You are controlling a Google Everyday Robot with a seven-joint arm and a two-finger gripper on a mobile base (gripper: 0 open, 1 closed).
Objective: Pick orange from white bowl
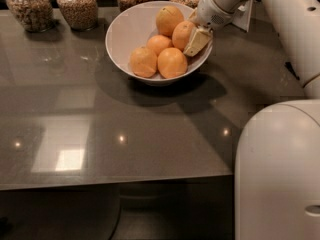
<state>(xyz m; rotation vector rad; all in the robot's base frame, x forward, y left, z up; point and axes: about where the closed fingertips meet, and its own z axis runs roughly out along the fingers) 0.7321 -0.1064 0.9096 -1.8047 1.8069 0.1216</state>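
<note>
The white bowl (125, 34) stands on the dark grey table at the back centre and holds several oranges. My gripper (194, 41) reaches down into the bowl's right side from the upper right. It rests against the right side of one deep-orange orange (181, 34) near the right rim. Another large orange (169, 18) lies behind it. Three more lie in front and to the left: one (172, 62), one (143, 61) and one (159, 44). The gripper's far side is hidden behind the fruit.
Several glass jars of grain stand along the table's back edge, such as one (30, 6) and one (76, 5) at the left. My white arm (285, 19) crosses the upper right. My white body (280, 169) fills the lower right. The table's front edge (115, 181) runs across below.
</note>
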